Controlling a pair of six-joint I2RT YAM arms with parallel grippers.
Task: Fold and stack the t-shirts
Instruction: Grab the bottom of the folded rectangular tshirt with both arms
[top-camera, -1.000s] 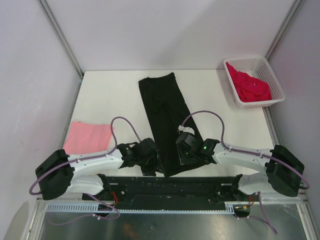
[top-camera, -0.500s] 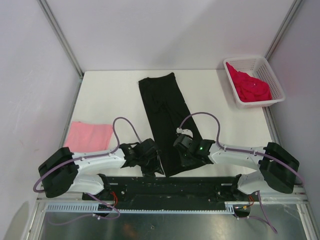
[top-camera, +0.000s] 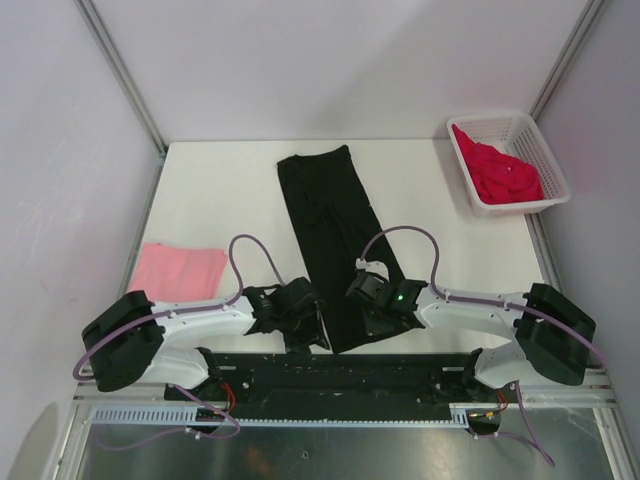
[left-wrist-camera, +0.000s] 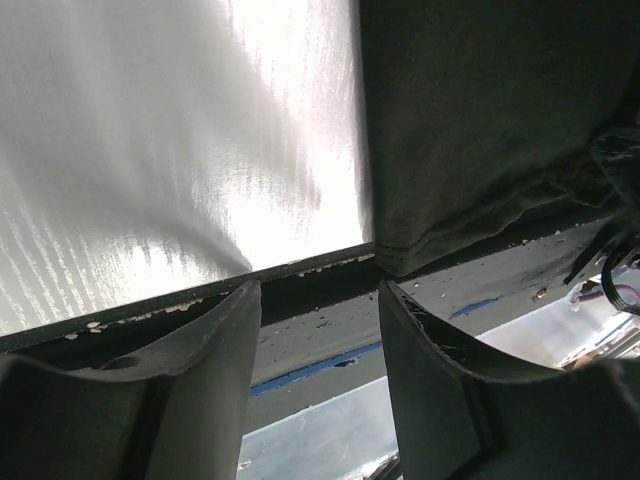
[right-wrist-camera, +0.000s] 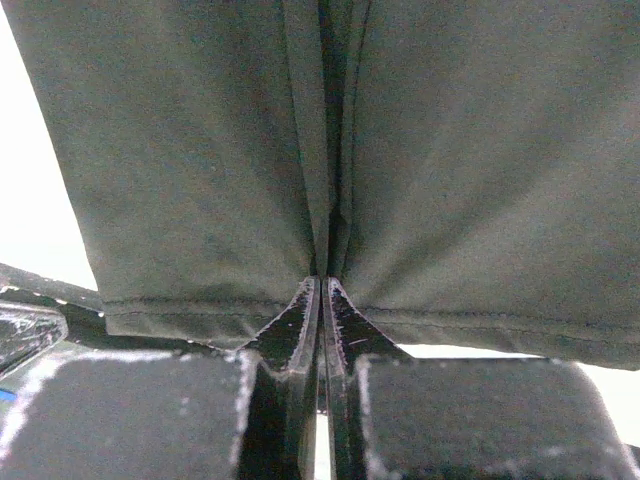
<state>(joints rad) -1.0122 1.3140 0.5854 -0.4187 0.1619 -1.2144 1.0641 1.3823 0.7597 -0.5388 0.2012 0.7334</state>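
The black t-shirt (top-camera: 325, 215) lies as a long narrow strip from the far middle of the table to its near edge. My left gripper (top-camera: 305, 328) is open and empty at the strip's near left corner. In the left wrist view its fingers (left-wrist-camera: 215, 360) straddle the table edge at the left end of the black hem (left-wrist-camera: 480, 130). My right gripper (top-camera: 372, 312) is shut on the black t-shirt's near hem (right-wrist-camera: 200, 150), with the cloth pinched into a pleat between the closed tips (right-wrist-camera: 323, 285). The pink t-shirt (top-camera: 178, 270) lies folded at the left. The crimson t-shirt (top-camera: 500, 172) is in the basket.
The white lattice basket (top-camera: 545, 150) stands at the far right corner. The table's near edge (left-wrist-camera: 300, 270) runs right under both grippers. Slanted frame posts rise at the far corners.
Both arms have shifted slightly. The left gripper has come down slightly at the shirt's near corner. The right gripper has settled lower on the near hem.
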